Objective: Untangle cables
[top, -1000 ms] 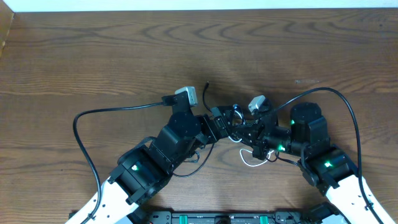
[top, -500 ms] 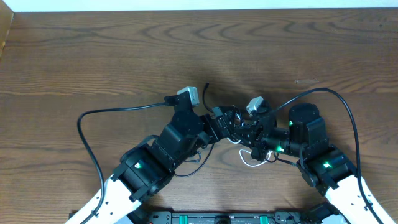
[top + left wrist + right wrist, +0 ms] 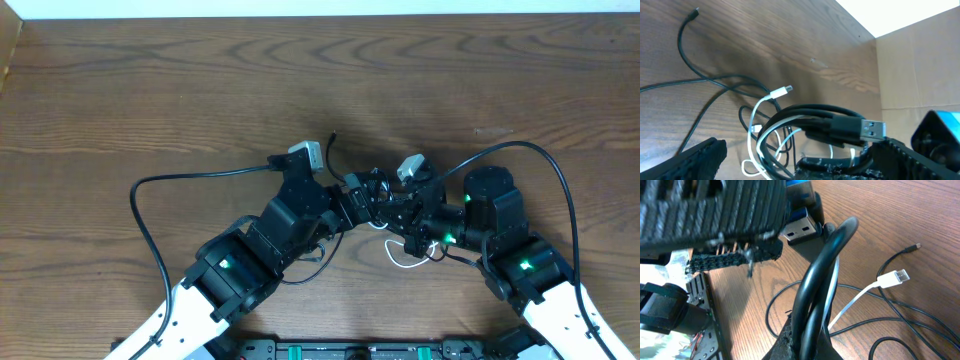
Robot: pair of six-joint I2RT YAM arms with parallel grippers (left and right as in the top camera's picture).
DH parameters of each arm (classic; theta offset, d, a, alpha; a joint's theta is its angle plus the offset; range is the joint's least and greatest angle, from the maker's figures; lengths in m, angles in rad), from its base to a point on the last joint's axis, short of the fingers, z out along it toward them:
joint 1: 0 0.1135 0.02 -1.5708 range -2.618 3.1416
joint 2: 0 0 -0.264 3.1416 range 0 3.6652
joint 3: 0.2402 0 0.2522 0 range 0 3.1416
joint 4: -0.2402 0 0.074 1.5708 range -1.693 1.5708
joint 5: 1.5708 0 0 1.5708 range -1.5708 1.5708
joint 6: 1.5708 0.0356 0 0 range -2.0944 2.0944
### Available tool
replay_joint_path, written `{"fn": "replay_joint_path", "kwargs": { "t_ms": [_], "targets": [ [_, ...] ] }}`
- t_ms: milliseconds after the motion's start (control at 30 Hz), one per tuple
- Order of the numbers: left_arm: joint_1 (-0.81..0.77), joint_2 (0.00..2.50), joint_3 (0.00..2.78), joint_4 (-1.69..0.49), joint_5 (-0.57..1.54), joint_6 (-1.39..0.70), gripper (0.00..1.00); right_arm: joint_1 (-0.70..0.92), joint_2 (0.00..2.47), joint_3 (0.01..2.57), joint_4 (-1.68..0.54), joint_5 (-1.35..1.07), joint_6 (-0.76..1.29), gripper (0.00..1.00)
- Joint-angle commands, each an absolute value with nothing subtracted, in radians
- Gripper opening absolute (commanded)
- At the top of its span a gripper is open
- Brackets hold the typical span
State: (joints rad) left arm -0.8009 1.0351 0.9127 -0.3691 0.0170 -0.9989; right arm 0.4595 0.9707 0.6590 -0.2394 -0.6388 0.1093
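The cables lie in a knot [image 3: 383, 213] between my two grippers, thin black and white cords looped together. My left gripper [image 3: 362, 196] stands wide open around the bundle; its ribbed fingers [image 3: 697, 159] flank the raised loops [image 3: 790, 131] and a black USB plug [image 3: 866, 129]. My right gripper [image 3: 809, 336] is shut on two black loops [image 3: 820, 275], holding them off the table. A white plug [image 3: 894, 275] and a small black plug [image 3: 917, 246] lie loose on the wood. A white loop [image 3: 405, 262] trails toward the front edge.
Thick black arm cables arc out at the left [image 3: 150, 190] and right [image 3: 562, 185]. A thin black cord end [image 3: 333, 138] points to the back. A cardboard wall [image 3: 912, 65] stands at the table's side. An equipment rack [image 3: 350, 350] runs along the front edge.
My left arm has edged a little to the right, closer around the knot. The right arm has stayed in place and holds the loops as before.
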Motion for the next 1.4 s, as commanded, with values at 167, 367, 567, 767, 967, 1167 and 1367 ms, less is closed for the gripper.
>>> {"fn": "replay_joint_path", "kwargs": {
  "t_ms": [167,367,567,767,967,1167,1367],
  "targets": [
    [-0.802,1.038,0.915,-0.406,0.015,-1.008,0.98,0.47,0.966,0.658,-0.205,-0.638,0.119,0.01],
    [-0.802,1.038,0.915,-0.406,0.015,-1.008,0.98,0.468,0.966,0.658,-0.203,-0.638,0.119,0.01],
    [-0.802,1.035,0.915,-0.359,0.015,-1.008,0.98,0.468,0.966,0.658,-0.213,-0.638,0.118,0.01],
    [-0.802,1.034,0.915,-0.31,0.014,-1.007,0.98,0.468,0.966,0.658,-0.226,-0.654,0.118,0.01],
    [-0.802,1.034,0.915,-0.313,-0.043,-0.981,0.98,0.468,0.966,0.658,-0.225,-0.669,0.118,0.01],
    [-0.794,1.034,0.915,-0.336,-0.095,-0.982,0.98,0.468,0.966,0.658,-0.224,-0.682,0.118,0.01],
    [-0.784,1.036,0.915,-0.364,-0.098,-0.982,0.98,0.468,0.966,0.658,-0.224,-0.692,0.118,0.01]
  ]
}}
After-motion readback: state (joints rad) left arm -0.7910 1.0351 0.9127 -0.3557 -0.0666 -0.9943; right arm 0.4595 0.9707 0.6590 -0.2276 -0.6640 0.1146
